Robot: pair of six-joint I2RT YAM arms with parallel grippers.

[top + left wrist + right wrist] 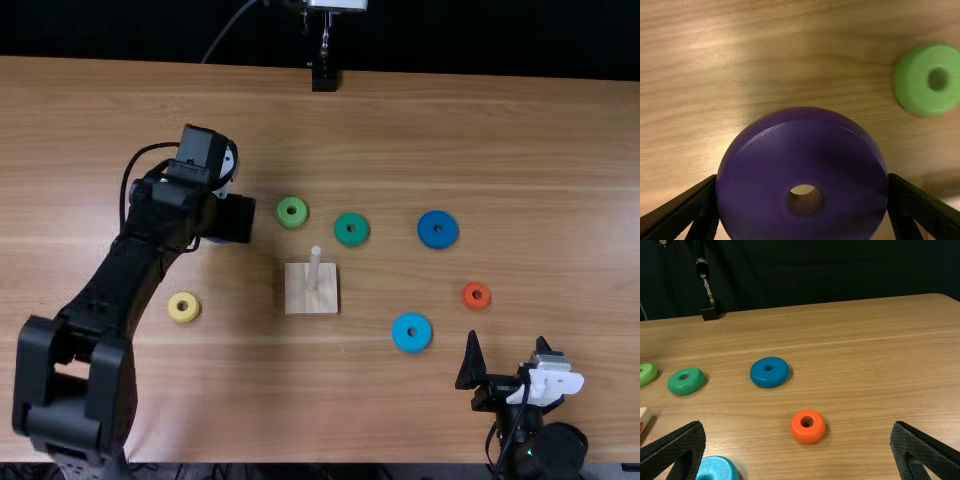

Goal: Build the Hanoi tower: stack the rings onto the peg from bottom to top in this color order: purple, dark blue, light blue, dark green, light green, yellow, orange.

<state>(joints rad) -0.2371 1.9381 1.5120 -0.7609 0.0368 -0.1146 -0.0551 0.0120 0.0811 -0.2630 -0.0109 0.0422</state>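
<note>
My left gripper [228, 220] is left of the light green ring [292, 212]. In the left wrist view the purple ring [765, 165] fills the gap of my left gripper [802, 192], a finger at each side. The wooden base [298, 296] with its upright peg [314, 268] bears no ring. On the table lie the dark green ring [351, 240], dark blue ring [438, 242], light blue ring [412, 345], orange ring [476, 304] and yellow ring [183, 317]. My right gripper [508, 362] stands open near the front edge; in the right wrist view its fingers are wide apart [799, 445].
At the table's far edge a black clamp [325, 78] holds a stand. The left arm [120, 260] spans the left side of the table, passing beside the yellow ring. A dark curtain [840, 270] hangs behind the table.
</note>
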